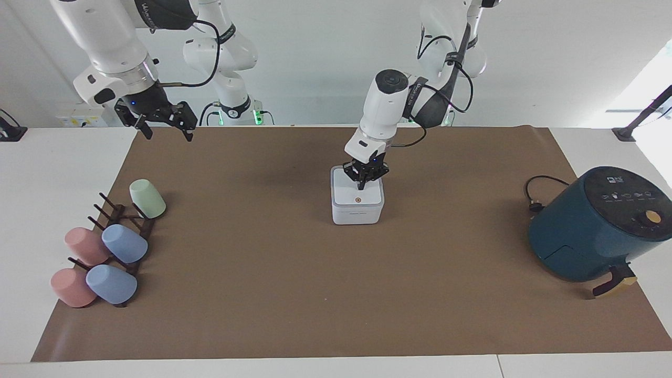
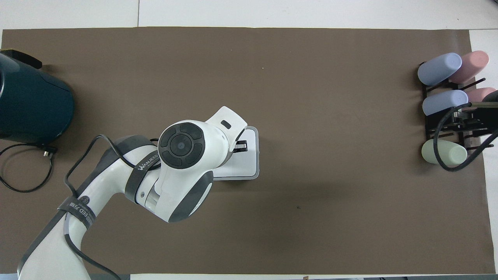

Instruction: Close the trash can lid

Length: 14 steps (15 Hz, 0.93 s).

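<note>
The white square trash can (image 1: 357, 214) stands mid-table on the brown mat. Its lid (image 1: 365, 198) lies flat on top, with the orange-ringed dot facing up. My left gripper (image 1: 361, 185) is shut, and its tips rest on the part of the lid nearer the robots. In the overhead view the left arm covers most of the trash can (image 2: 253, 173), and the left gripper (image 2: 240, 147) shows over the lid (image 2: 249, 159). My right gripper (image 1: 160, 126) is open and empty. It waits in the air over the mat corner at the right arm's end.
A dark teal air fryer (image 1: 593, 226) with a black cord (image 1: 535, 191) stands at the left arm's end. A dark rack (image 1: 123, 231) with several pastel cups lies at the right arm's end. A brown mat (image 1: 294, 294) covers the table.
</note>
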Motion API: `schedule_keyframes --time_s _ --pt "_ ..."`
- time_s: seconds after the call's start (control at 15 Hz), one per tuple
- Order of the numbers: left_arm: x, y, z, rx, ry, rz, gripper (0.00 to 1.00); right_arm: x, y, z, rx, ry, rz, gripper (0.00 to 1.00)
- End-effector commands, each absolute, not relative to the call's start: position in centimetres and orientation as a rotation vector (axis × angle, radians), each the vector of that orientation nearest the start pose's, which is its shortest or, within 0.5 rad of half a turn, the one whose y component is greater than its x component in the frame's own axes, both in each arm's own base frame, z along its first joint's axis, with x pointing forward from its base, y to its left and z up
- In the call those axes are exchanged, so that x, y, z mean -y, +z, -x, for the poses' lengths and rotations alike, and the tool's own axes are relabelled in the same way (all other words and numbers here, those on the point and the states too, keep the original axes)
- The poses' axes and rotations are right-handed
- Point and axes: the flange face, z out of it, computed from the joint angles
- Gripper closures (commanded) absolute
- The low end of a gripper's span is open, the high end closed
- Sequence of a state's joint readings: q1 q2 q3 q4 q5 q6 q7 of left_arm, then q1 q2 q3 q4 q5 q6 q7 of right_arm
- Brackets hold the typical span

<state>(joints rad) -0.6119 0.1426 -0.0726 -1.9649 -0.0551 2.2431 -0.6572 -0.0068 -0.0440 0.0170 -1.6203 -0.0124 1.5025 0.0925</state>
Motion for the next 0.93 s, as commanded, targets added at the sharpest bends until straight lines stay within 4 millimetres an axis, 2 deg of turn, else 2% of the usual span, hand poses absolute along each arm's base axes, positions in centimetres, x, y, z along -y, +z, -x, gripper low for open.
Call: schedule_keyframes --time_s 0.0,0.13,0.53,0.67,0.8,0.87 --pt "38.8 37.8 -46.9 -0.045 -0.1 3.22 1.0 -0.2 61.9 -53.2 -0.093 0.115 3.155 0.0" --pt "38.9 37.3 -46.9 -0.046 -0.095 3.217 1.0 -0.2 61.9 -53.2 -0.093 0.115 3.155 0.0" --pt "38.9 37.6 -46.9 -0.046 -0.081 3.21 1.0 -0.2 62.0 -53.2 -0.093 0.113 3.155 0.0" --pt "38.5 39.0 -47.4 -0.041 -0.082 3.207 1.0 -0.2 62.0 -53.2 -0.093 0.113 3.155 0.0" --pt "38.2 42.9 -48.0 -0.037 -0.06 3.196 1.0 -0.2 61.9 -53.2 -0.093 0.115 3.155 0.0" --pt "37.4 44.4 -48.8 -0.014 -0.047 3.19 1.0 -0.2 61.9 -53.2 -0.093 0.115 3.155 0.0"
